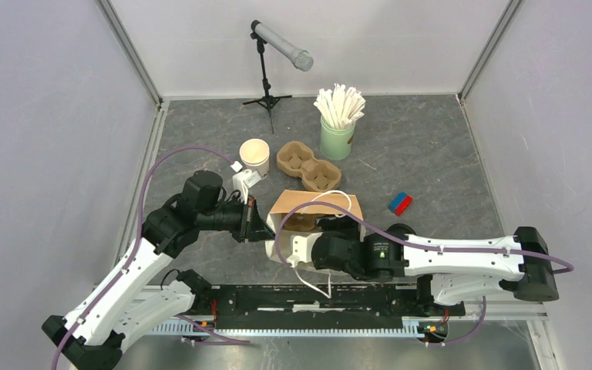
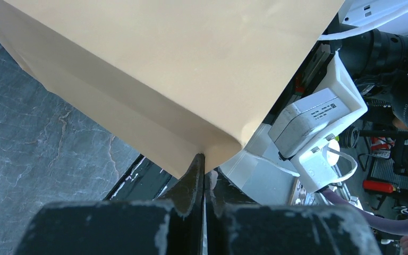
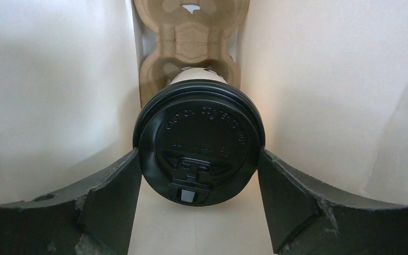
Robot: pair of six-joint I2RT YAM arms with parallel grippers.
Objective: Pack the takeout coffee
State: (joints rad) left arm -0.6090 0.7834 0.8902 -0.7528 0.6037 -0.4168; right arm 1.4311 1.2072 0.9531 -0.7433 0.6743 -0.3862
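The takeout coffee [image 3: 199, 138] shows its round black lid to the right wrist camera; a strip of white cup shows above it. It is held over a brown pulp carrier [image 3: 188, 37] inside the paper bag [image 1: 316, 204], whose pale walls [image 3: 58, 95] rise on both sides. My right gripper [image 3: 198, 159] reaches into the bag, its fingertips [image 3: 119, 186] touching the lid's rim on either side. In the top view its fingers are hidden in the bag. My left gripper [image 2: 204, 170] is shut on the bag's edge [image 2: 212, 149], at the bag's left side in the top view [image 1: 256, 223].
A second pulp carrier [image 1: 308, 168] lies behind the bag. A lidless cream cup stack [image 1: 254, 156] stands to its left. A green cup of white sticks [image 1: 338, 139] is behind, a red-and-blue block [image 1: 400, 203] to the right, and a microphone stand [image 1: 268, 77] at the back.
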